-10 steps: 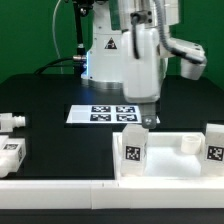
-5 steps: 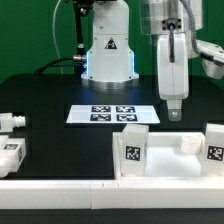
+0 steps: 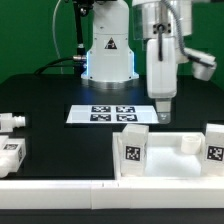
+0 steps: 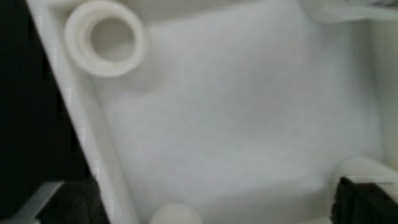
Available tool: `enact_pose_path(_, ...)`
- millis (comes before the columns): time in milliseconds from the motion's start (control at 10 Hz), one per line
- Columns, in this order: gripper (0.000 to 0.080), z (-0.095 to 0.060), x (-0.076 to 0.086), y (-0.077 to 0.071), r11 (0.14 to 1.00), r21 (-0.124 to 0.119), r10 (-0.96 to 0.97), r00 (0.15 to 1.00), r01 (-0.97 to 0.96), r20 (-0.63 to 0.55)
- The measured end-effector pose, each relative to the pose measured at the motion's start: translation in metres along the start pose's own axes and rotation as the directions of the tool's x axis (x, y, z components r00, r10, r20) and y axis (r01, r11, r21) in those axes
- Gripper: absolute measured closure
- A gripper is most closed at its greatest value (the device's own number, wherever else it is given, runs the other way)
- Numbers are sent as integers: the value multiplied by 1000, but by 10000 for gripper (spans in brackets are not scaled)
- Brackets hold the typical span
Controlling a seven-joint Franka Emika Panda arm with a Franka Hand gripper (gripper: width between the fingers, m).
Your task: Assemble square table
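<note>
**Exterior view, fixtures and surroundings.**

- Worktop (image 3: 40, 95): a flat black surface that fills the middle of the scene from left to right.
- Marker board (image 3: 113, 114): a thin white sheet printed with several black-and-white square tags. It lies flat on the worktop near its middle.
- Long white bar (image 3: 55, 190): a straight white strip lying along the near edge of the worktop. It runs from the exterior view's left across to the exterior view's right.
- Green backdrop (image 3: 25, 30): it stands behind the far edge of the worktop, on both the exterior view's left and right.

**Wrist view.** A dark strip of the worktop shows along one edge of the picture.
</note>
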State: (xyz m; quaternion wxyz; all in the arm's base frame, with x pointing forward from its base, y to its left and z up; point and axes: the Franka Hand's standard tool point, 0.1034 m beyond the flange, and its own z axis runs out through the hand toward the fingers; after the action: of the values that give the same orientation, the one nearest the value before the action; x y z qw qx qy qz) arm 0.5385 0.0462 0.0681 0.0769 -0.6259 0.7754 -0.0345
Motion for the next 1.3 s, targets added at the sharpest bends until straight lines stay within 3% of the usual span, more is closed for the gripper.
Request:
enact_pose_path(400, 150, 22, 13, 18, 999, -31, -45, 999, 44, -28)
enact_pose_path(800, 150, 43, 14, 36, 995, -90, -43, 999, 40, -33)
enact_pose_path(1100, 150, 54, 2, 49, 985, -168, -44, 999, 40, -17)
enact_pose_path(1300, 185, 54, 1, 49, 983, -180, -42, 999, 39, -12)
